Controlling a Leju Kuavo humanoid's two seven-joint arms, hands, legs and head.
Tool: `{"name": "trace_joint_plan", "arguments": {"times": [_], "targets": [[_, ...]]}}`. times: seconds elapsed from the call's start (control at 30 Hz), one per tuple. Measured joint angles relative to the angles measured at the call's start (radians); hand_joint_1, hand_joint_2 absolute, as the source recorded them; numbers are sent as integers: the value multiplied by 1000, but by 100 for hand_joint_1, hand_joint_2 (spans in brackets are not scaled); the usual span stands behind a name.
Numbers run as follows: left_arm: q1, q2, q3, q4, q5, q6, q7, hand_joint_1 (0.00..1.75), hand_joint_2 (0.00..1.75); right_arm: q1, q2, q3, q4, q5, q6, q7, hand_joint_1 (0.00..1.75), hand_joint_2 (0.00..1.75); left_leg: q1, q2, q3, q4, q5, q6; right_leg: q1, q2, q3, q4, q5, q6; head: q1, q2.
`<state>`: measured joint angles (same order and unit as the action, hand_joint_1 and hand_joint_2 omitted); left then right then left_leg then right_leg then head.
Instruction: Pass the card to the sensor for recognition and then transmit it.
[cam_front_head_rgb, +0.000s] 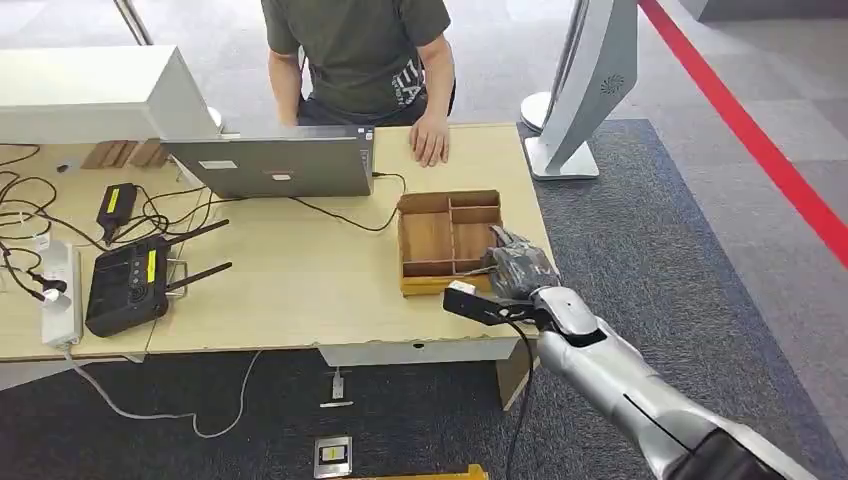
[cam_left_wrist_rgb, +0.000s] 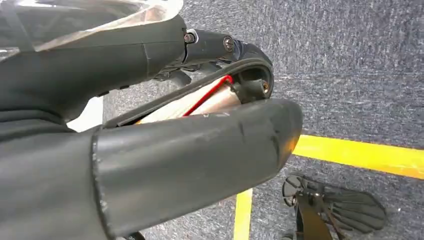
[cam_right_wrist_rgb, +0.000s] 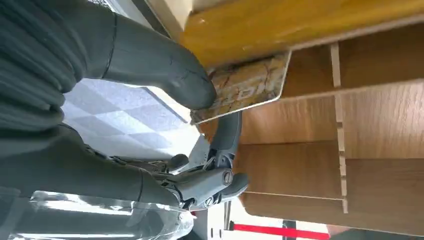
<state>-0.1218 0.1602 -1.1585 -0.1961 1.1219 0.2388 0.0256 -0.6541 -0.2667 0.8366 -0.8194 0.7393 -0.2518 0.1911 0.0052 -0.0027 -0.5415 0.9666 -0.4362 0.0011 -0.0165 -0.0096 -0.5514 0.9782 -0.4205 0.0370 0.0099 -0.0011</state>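
Note:
My right hand (cam_front_head_rgb: 515, 268) hovers at the near right corner of a wooden divided tray (cam_front_head_rgb: 428, 238) on the table. In the right wrist view the thumb (cam_right_wrist_rgb: 165, 70) and a finger pinch a marbled brown card (cam_right_wrist_rgb: 245, 85) just over the tray's wall (cam_right_wrist_rgb: 280, 25). The card's near end is hidden under the thumb. A black box with two antennas (cam_front_head_rgb: 130, 285) lies at the table's left. My left hand (cam_left_wrist_rgb: 150, 165) hangs low over grey carpet, and whether its fingers are apart or curled is unclear.
A person (cam_front_head_rgb: 360, 50) sits across the table with one hand (cam_front_head_rgb: 430, 140) resting on it beside a laptop (cam_front_head_rgb: 275, 162). Cables and a power strip (cam_front_head_rgb: 58, 295) crowd the left end. A white stand (cam_front_head_rgb: 585, 90) rises right of the table.

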Motion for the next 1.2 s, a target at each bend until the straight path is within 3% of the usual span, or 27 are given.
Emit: {"name": "trace_joint_plan", "arguments": {"times": [1.2], "targets": [[0,-2,0,0,-3,1,-6,0,0,20,-25,-1,-40,-19,3,1,175,175,0,0,1,0,0,0,0,0,0,0,0,0,0,0]]}}
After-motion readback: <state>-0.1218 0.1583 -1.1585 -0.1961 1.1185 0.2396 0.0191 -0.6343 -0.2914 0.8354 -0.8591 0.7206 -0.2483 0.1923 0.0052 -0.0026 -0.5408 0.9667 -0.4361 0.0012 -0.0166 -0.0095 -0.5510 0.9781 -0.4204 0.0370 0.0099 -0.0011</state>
